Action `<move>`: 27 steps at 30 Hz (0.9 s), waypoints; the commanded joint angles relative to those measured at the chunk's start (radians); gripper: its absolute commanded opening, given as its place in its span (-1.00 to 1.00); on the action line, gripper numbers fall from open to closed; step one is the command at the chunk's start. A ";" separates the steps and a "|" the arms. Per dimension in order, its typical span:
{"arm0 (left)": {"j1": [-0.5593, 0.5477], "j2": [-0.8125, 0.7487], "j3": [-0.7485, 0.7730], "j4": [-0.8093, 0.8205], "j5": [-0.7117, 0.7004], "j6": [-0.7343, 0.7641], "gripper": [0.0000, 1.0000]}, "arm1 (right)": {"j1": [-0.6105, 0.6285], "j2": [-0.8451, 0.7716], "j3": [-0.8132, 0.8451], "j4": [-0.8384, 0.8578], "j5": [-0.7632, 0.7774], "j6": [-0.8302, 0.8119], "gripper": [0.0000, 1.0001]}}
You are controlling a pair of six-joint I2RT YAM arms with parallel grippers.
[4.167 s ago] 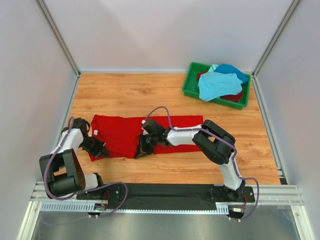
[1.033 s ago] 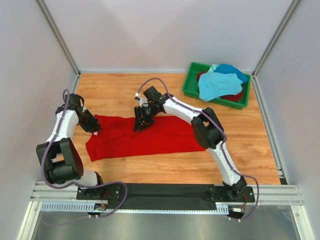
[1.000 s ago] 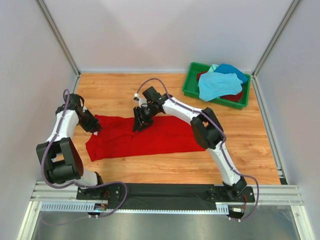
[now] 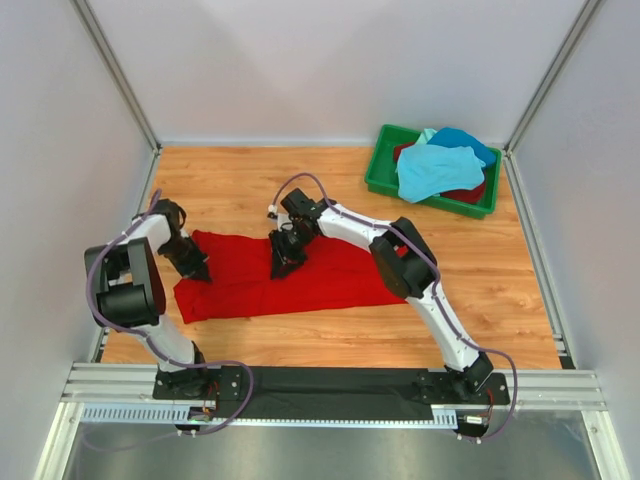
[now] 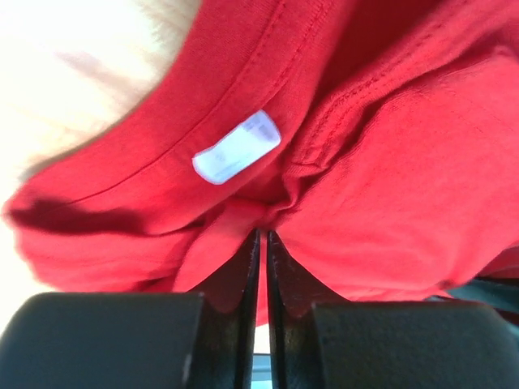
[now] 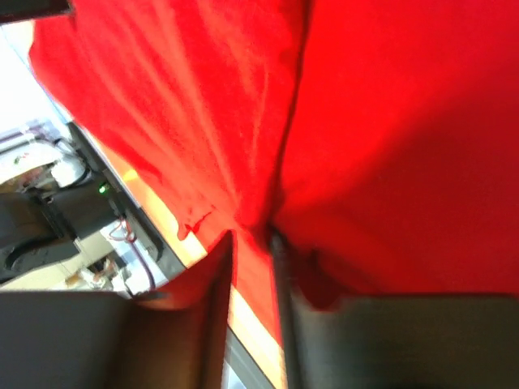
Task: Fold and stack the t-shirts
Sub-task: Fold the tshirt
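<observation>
A bright red t-shirt (image 4: 330,275) lies spread lengthwise on the wooden table. My left gripper (image 4: 196,270) presses down at its left end, near the collar. In the left wrist view the jaws are nearly together, and my left gripper (image 5: 262,237) pinches a fold of the red t-shirt (image 5: 405,162) just below the white neck label (image 5: 237,146). My right gripper (image 4: 282,265) sits on the shirt near the middle. In the right wrist view my right gripper (image 6: 253,235) has a ridge of red cloth (image 6: 389,121) bunched between its narrow-set fingers.
A green bin (image 4: 378,170) stands at the back right, holding a light turquoise t-shirt (image 4: 432,168), a blue one (image 4: 465,138) and a dark red one (image 4: 465,192). White walls close in the table on three sides.
Both grippers have dropped slightly toward me onto the red shirt, and both pairs of jaws have closed in on the cloth. The left arm's elbow has swung inward.
</observation>
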 commanded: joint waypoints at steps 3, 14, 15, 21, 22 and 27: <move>-0.002 -0.141 0.027 -0.034 -0.006 0.021 -0.68 | -0.003 -0.082 0.116 -0.142 0.135 -0.069 -0.25; -0.023 -0.233 0.000 -0.008 0.084 -0.066 -0.70 | -0.015 -0.057 0.244 -0.160 0.297 -0.015 -0.01; -0.037 -0.240 -0.015 -0.005 0.063 -0.085 -0.69 | -0.020 -0.082 0.243 -0.211 0.333 -0.029 0.07; -0.144 -0.241 -0.081 0.052 -0.135 -0.308 -0.40 | -0.057 -0.197 0.204 -0.420 0.564 -0.161 0.43; -0.152 -0.188 -0.077 0.045 -0.149 -0.359 -0.40 | -0.061 -0.215 0.163 -0.432 0.607 -0.196 0.46; -0.173 0.084 0.102 -0.060 -0.240 -0.389 -0.41 | -0.090 -0.316 -0.024 -0.373 0.645 -0.233 0.57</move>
